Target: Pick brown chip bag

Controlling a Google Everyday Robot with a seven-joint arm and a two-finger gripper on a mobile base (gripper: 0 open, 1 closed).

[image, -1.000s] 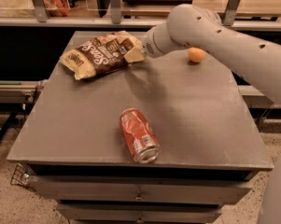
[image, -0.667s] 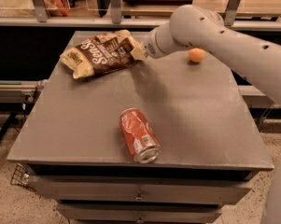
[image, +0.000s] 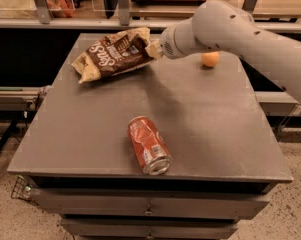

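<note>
Gripper (image: 154, 50): clamping the bag (image: 112, 54) by its right end, over the table's (image: 220, 129) far side.
Bag: slanting down leftward.
Can (image: 149, 145): lying sideways near the front edge.
Orange (image: 210, 59): sitting behind the arm (image: 250, 34).

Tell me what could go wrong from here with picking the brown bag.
The claw is at the right end of the bag, whose left end sits lower; if held only by that edge, the crinkled bag could slip free. The orange lies close by the arm; a swing might roll it off the table.
</note>
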